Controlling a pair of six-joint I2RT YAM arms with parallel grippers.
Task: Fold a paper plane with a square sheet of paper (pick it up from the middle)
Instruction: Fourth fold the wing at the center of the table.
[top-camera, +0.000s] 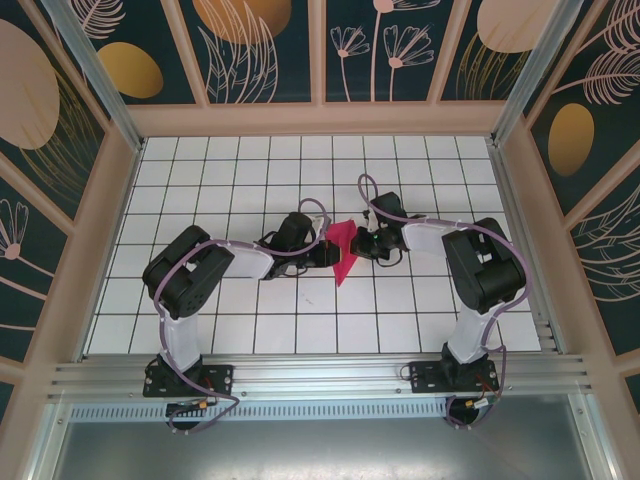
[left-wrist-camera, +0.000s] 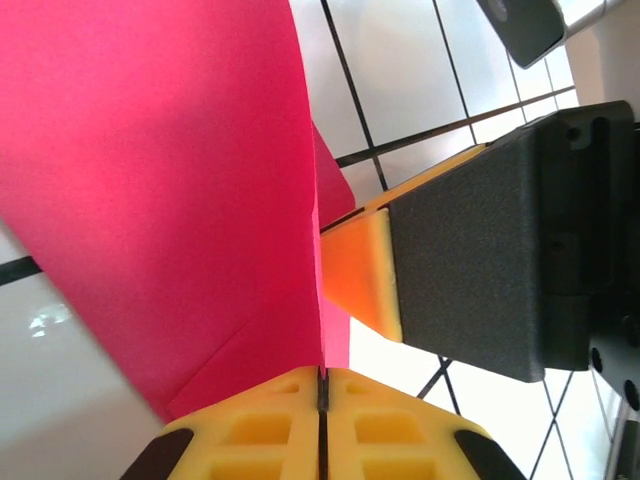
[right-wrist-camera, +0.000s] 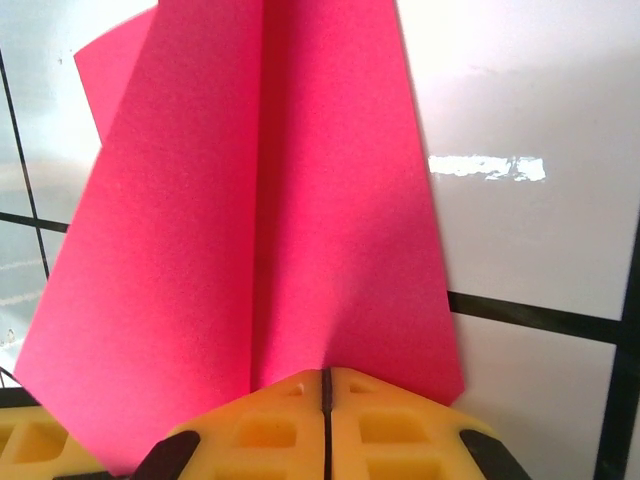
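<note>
Paper first, from the overhead camera: the magenta-pink sheet of thin paper (top-camera: 343, 250), already creased down to a narrow pointed shape, is at the middle of the white tiled tabletop (top-camera: 300, 325). My left tool (top-camera: 326, 252) and my right tool (top-camera: 364, 244) meet it from opposite sides. From up there the jaws are too small to read, and I cannot tell whether the paper is lifted or lies on the tiles.

My left wrist camera settles the first point. The left tool's yellow fingers are pressed flat together with the paper's lower edge nipped in their seam, and folded layers spread up and to the left. Just beside them the right tool's orange pad (left-wrist-camera: 365, 275) comes up against the paper's edge, a closeness the overhead view cannot give.

My right wrist camera shows the right tool's yellow fingers closed on the paper's base, right where a centre crease runs upward. Panels fan out on either side of it, a layout the left wrist view hides.

I judge this a late fold, with the body formed and the wings to be set. Next, one grip should anchor the crease while the other bends a panel over, gently, since thin paper slips or tears.
</note>
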